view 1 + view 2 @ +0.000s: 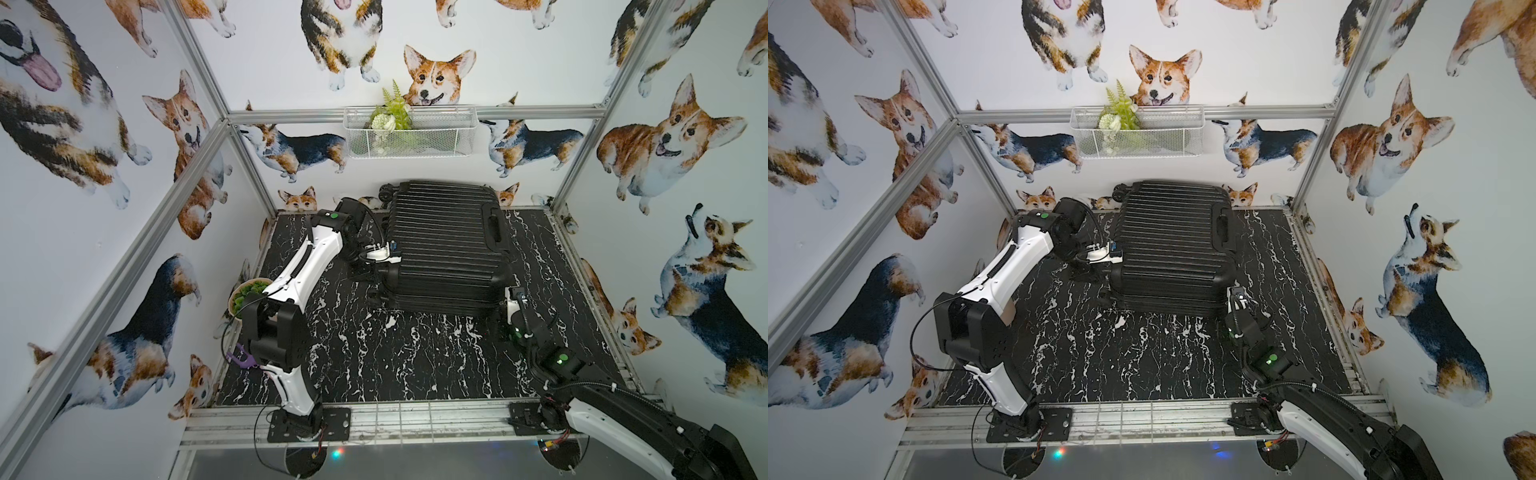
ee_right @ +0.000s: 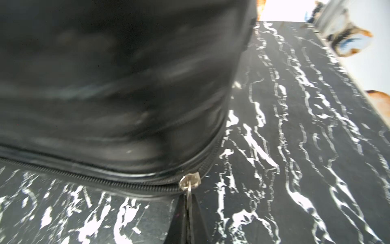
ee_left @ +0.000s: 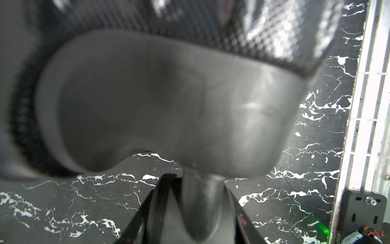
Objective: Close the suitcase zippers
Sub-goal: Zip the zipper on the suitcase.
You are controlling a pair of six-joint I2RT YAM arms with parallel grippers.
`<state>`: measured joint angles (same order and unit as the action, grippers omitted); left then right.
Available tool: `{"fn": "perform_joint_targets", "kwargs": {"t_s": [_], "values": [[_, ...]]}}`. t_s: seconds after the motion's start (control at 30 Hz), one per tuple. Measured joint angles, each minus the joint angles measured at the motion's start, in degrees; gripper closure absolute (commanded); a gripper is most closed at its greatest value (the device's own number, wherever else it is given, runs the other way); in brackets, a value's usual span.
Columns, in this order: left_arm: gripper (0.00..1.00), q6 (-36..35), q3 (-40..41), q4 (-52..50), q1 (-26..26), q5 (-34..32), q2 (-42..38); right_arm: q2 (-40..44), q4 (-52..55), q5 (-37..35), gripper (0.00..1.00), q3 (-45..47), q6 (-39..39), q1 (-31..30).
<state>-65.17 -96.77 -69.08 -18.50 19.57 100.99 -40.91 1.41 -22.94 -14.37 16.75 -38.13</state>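
Observation:
The black ribbed suitcase (image 1: 444,245) (image 1: 1173,245) lies flat at the back of the marble table in both top views. Its zippers run as a toothed track (image 2: 105,182) along the rim. A silver slider (image 2: 189,180) sits on the track at the front right corner. My right gripper (image 2: 188,198) (image 1: 513,297) (image 1: 1235,296) is shut on the slider's pull tab. My left gripper (image 3: 196,183) (image 1: 376,270) (image 1: 1100,274) is at the suitcase's left side. Its fingers (image 3: 164,190) close around a grey stem under a blurred wheel housing (image 3: 168,101).
A white wire basket (image 1: 449,137) with greenery hangs on the back wall. A potted green plant (image 1: 245,295) stands at the table's left edge behind the left arm, with a purple object (image 1: 243,359) below it. A metal rail (image 1: 415,419) borders the front of the table.

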Motion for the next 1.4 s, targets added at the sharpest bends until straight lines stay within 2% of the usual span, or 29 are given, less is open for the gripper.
{"fn": "perform_joint_targets", "kwargs": {"t_s": [0.3,0.5,0.7,0.93,1.2,1.4], "values": [[0.73,4.7,1.4,1.0,0.0,0.6,-2.1,-0.5,-4.6,10.3,1.0,0.4,-3.0,0.0],[0.73,8.7,4.7,3.1,-0.4,1.4,-4.7,-4.1,-8.5,16.9,1.0,0.0,-4.7,0.0],[0.72,14.8,11.0,6.4,-1.3,2.7,-10.9,-9.0,-10.5,16.7,1.0,-2.3,-4.8,-0.1],[0.72,24.4,19.1,10.7,-5.0,0.8,-17.0,-14.7,-11.9,16.3,1.0,-4.9,-5.5,0.0],[0.72,37.5,26.8,18.7,-13.0,-1.8,-22.9,-19.5,-14.1,20.1,1.0,-7.0,-6.9,-0.1],[0.73,47.4,31.3,24.8,-16.9,-3.4,-25.5,-21.3,-15.6,23.2,1.0,-7.5,-7.2,-0.1]]}}
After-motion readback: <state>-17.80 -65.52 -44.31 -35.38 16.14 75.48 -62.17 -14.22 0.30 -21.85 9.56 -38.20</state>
